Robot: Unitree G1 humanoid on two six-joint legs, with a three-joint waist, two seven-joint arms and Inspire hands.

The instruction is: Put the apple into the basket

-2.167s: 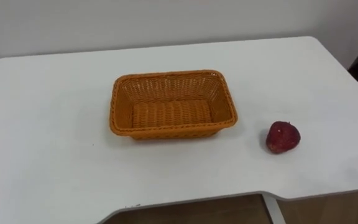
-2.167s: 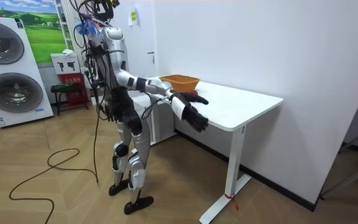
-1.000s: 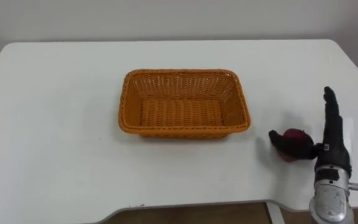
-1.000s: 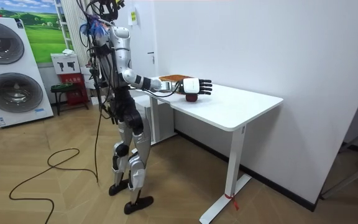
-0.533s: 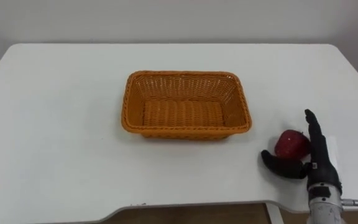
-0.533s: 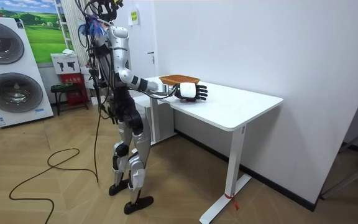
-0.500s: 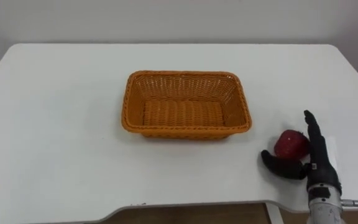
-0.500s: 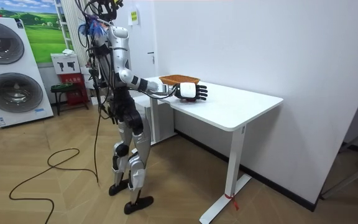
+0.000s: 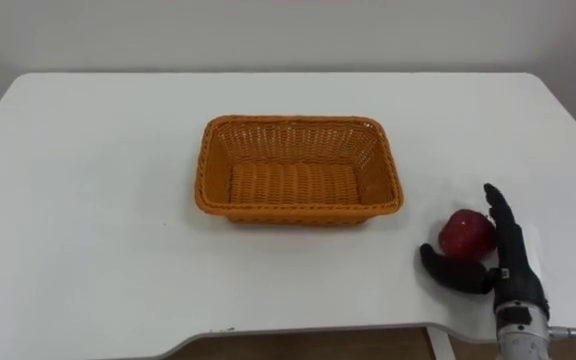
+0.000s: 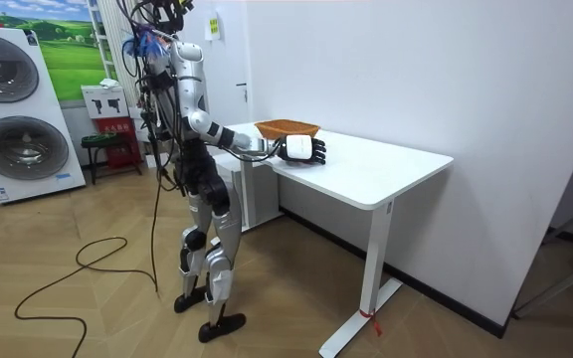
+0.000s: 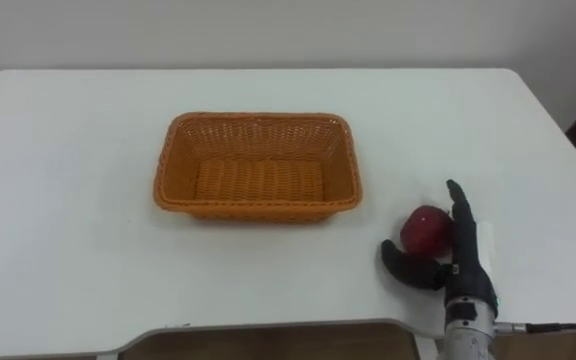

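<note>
The right hand [image 9: 506, 270] stands with fingers straight and thumb spread apart, holding nothing yet, so that the apple [image 9: 467, 232], lying on the table [image 9: 88, 200] just between thumb and fingers, can be enclosed, I think, while the empty basket [image 9: 298, 209] lies to the hand's left.

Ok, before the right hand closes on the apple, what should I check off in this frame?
1. The apple lies between the thumb and straight fingers of the right hand: ok.
2. Fingers touching the apple: cannot tell.
3. Hand curled round the apple: not ok, it is open.
4. The basket is empty and upright on the table: ok.
5. Nothing stands between apple and basket: ok.
</note>
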